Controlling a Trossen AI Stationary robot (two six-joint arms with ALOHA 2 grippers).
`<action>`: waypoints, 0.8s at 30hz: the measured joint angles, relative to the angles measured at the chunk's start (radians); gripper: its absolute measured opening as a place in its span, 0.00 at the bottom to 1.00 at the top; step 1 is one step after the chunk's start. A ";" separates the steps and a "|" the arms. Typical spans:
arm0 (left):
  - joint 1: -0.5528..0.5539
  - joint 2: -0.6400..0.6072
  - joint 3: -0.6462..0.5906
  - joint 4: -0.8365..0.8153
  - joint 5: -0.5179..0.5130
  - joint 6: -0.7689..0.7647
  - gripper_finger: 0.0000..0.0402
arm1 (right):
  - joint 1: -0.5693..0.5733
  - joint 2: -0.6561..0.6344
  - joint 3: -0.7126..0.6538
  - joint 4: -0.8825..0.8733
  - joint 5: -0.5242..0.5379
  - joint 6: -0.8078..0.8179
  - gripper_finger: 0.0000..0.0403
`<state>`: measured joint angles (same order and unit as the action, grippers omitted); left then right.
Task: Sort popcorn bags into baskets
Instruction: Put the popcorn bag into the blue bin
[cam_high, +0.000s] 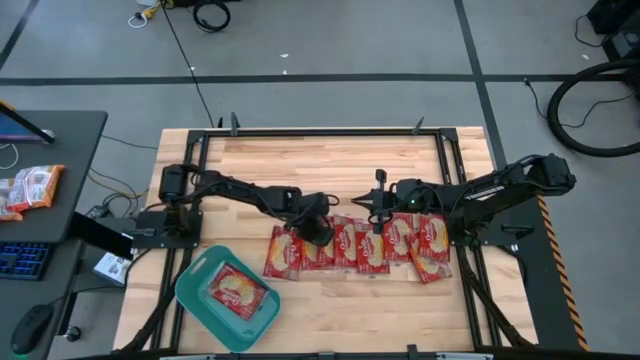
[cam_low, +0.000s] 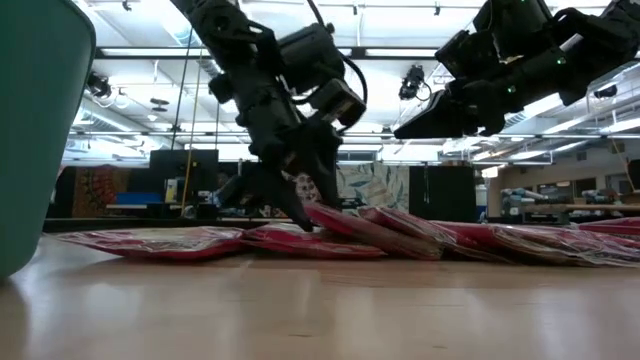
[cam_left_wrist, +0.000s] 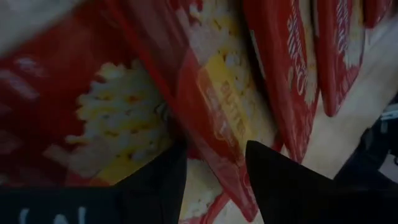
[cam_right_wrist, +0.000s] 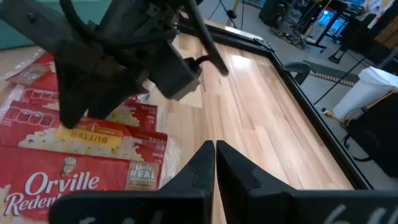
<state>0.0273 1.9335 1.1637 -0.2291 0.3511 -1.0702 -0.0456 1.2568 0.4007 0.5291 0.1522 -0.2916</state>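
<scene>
Left gripper (cam_high: 318, 232), fingers apart, presses down on overlapping flat red popcorn bags (cam_high: 355, 245) mid-desk; the teal plastic tray (cam_high: 190, 298) sits at seven o'clock. Overlap risks pinching two bags together.

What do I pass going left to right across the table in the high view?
Teal basket holding one popcorn bag → left pincer down on the row of popcorn bags → right pincer, shut, above the row.
</scene>
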 joint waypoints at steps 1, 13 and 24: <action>0.003 0.000 0.000 0.000 0.014 0.000 0.42 | 0.000 0.000 0.000 0.000 0.000 0.000 0.05; 0.017 -0.016 0.002 0.010 -0.014 0.000 0.42 | 0.000 0.000 0.000 0.005 -0.024 0.004 0.05; 0.020 -0.002 0.002 0.021 -0.085 0.059 0.35 | 0.000 0.000 0.000 0.014 -0.025 0.004 0.05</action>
<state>0.0476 1.9312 1.1652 -0.2082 0.2662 -1.0117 -0.0452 1.2568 0.4007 0.5434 0.1276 -0.2878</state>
